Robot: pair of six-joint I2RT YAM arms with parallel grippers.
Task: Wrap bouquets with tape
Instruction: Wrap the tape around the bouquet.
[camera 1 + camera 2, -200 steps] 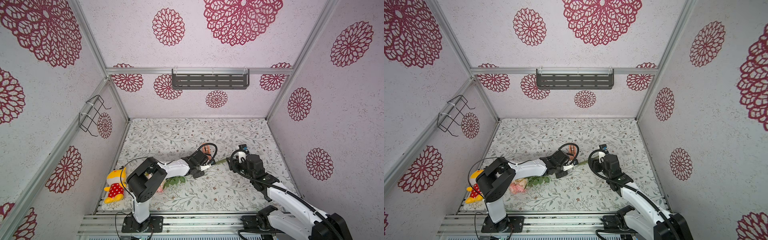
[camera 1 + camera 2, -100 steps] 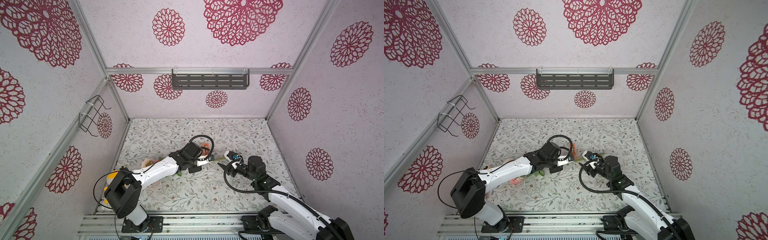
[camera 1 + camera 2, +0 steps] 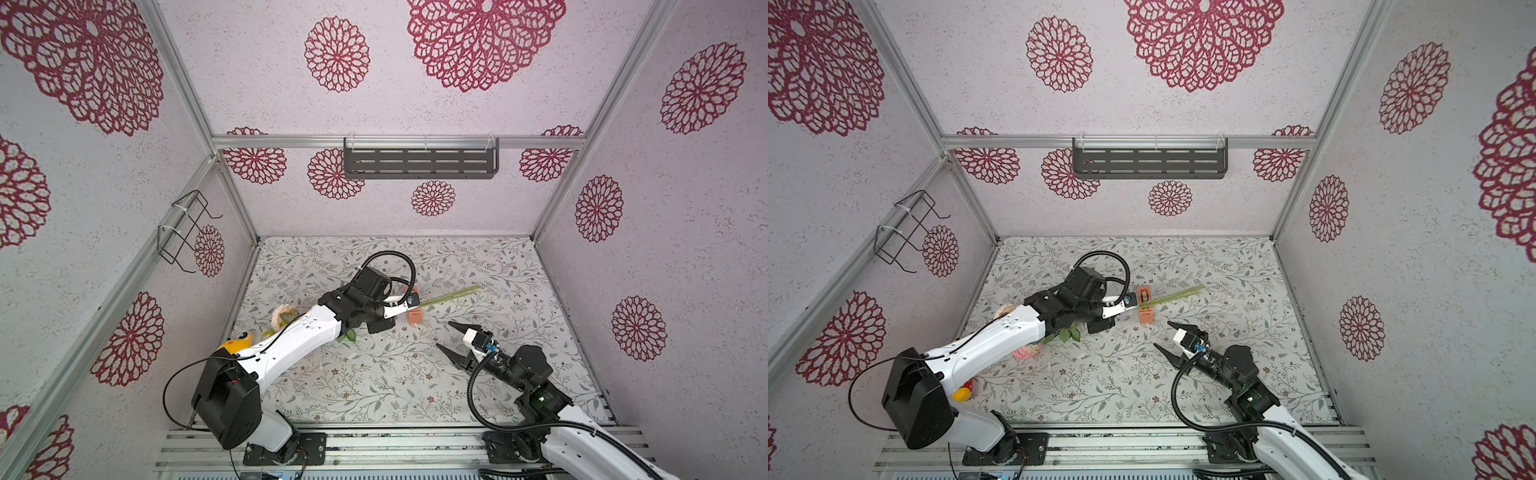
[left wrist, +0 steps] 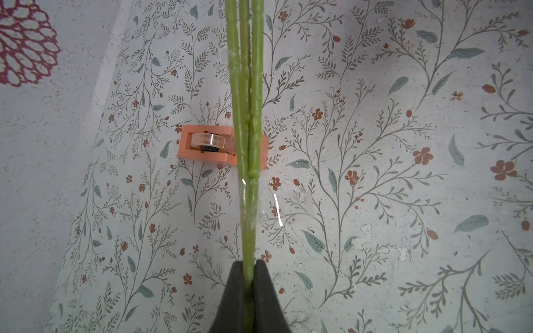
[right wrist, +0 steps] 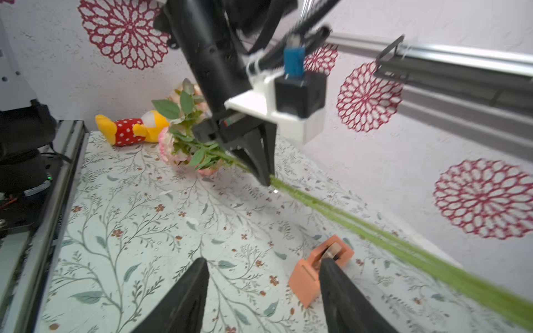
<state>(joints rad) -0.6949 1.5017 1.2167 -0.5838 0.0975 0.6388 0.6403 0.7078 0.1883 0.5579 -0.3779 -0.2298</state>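
Observation:
The bouquets' green stems (image 4: 248,115) run out from my left gripper (image 4: 249,263), which is shut on them. A band of clear tape (image 4: 248,201) wraps the stems, with a loose flap beside it. The pink and peach blooms (image 5: 184,144) hang behind the left gripper (image 5: 264,176); in both top views the arm partly hides the blooms (image 3: 284,313) (image 3: 1025,353). The orange tape dispenser (image 3: 414,316) (image 3: 1145,309) (image 4: 207,144) lies on the floor under the stems. My right gripper (image 3: 444,334) (image 3: 1163,333) (image 5: 264,262) is open and empty.
A yellow plush toy in red polka dots (image 5: 129,131) (image 3: 237,345) lies at the front left by the left arm's base. A wire basket (image 3: 187,232) hangs on the left wall and a dark shelf (image 3: 419,163) on the back wall.
The left arm has swung and carried the stems a little toward the back. The right gripper has drawn away from the stems toward the front, its jaws slightly narrower.

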